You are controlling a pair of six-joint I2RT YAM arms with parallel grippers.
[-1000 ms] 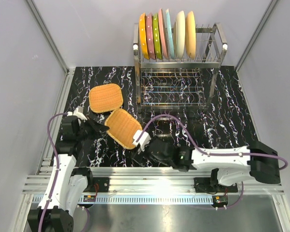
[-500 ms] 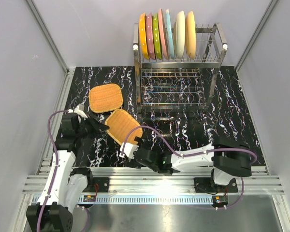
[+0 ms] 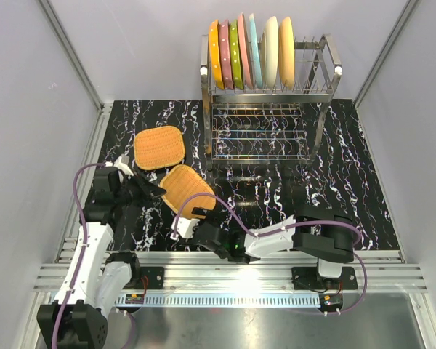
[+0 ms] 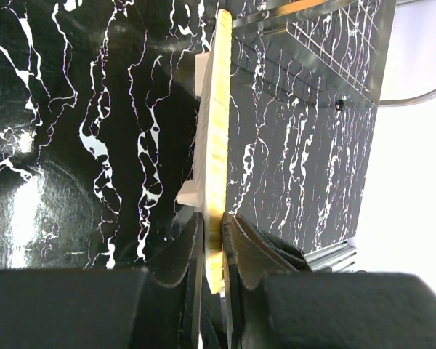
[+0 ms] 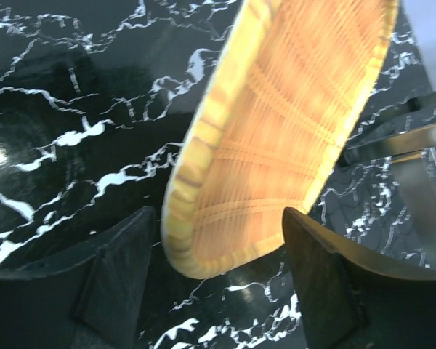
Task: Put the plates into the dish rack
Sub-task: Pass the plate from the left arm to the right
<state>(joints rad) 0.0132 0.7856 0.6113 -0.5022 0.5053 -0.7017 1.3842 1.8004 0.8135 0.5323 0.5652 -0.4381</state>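
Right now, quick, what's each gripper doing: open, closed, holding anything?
Left gripper: shut on the rim of the tan woven plate.
Right gripper: open, jaws straddling the same plate's edge.

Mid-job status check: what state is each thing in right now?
left end effector: shut on held tan plate
right end effector: open, straddling that plate
held tan plate: tilted
other tan plate: lying flat
racked plates: seven, upright in dish rack
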